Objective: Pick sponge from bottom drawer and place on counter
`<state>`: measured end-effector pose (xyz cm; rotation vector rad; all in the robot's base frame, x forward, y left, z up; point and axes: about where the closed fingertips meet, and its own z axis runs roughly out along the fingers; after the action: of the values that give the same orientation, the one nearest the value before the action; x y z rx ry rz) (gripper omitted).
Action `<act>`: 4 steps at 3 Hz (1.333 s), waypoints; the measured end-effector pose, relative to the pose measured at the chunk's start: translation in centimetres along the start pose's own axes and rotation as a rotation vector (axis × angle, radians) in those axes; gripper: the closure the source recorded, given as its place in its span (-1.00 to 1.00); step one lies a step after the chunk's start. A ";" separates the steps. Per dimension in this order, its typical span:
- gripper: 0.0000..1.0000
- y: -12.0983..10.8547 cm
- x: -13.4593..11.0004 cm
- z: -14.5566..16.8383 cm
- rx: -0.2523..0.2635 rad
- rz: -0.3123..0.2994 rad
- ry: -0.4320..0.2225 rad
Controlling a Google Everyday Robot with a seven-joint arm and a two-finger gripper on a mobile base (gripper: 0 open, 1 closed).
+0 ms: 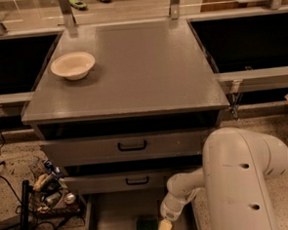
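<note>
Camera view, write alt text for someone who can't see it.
The claw of a white robot arm hangs beside a small dark green sponge lying in the open grey bottom drawer. Above, the broad grey counter holds a cream bowl near its left rear.

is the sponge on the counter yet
No, the sponge lies in the open bottom drawer with the gripper right beside it, while the counter carries a cream bowl.
</note>
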<state>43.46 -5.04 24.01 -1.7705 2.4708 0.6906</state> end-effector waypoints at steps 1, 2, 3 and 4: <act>-1.00 -0.1 0.3 2.0 -0.051 -0.030 -0.006; -1.00 -0.1 0.2 2.1 -0.056 -0.035 -0.008; -1.00 0.9 0.6 3.2 -0.087 -0.083 -0.007; -1.00 0.9 0.6 3.2 -0.087 -0.084 -0.007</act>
<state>41.67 -4.21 21.24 -1.8849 2.3813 0.8072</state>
